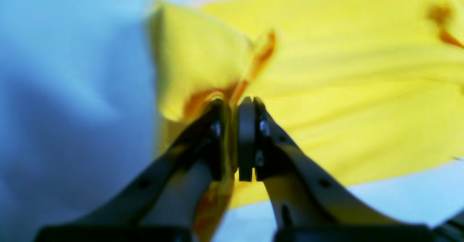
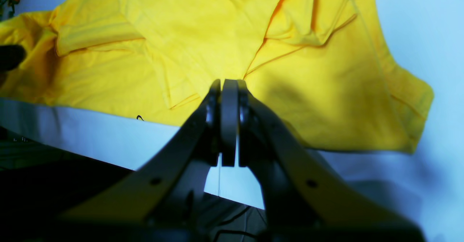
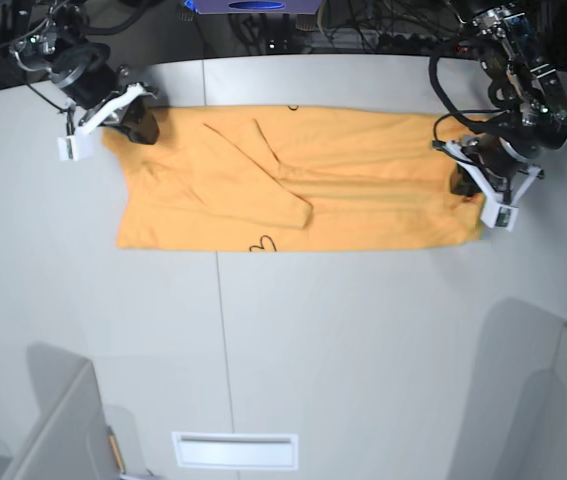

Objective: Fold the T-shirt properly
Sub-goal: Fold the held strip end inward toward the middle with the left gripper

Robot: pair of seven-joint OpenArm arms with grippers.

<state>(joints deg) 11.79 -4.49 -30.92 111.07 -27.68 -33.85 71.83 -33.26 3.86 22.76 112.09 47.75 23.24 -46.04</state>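
The T-shirt (image 3: 363, 200) lies flat on the white table as a long yellow-orange band, with a sleeve flap folded across its middle. At its right end my left gripper (image 3: 460, 185) pinches the edge. In the left wrist view this gripper (image 1: 233, 102) is shut on a raised fold of the T-shirt (image 1: 344, 90), and cloth shows between the pads. At the far left corner, my right gripper (image 3: 143, 128) rests at the cloth. In the right wrist view it (image 2: 229, 84) is shut, tips over the T-shirt (image 2: 181, 35), with no cloth seen between the pads.
The table (image 3: 363, 350) has a seam running front to back and a slot (image 3: 233, 450) near its front edge. Grey partitions (image 3: 53, 420) stand at both front corners. Cables and gear crowd the back edge. The table's edge (image 2: 90, 126) runs close behind the right gripper.
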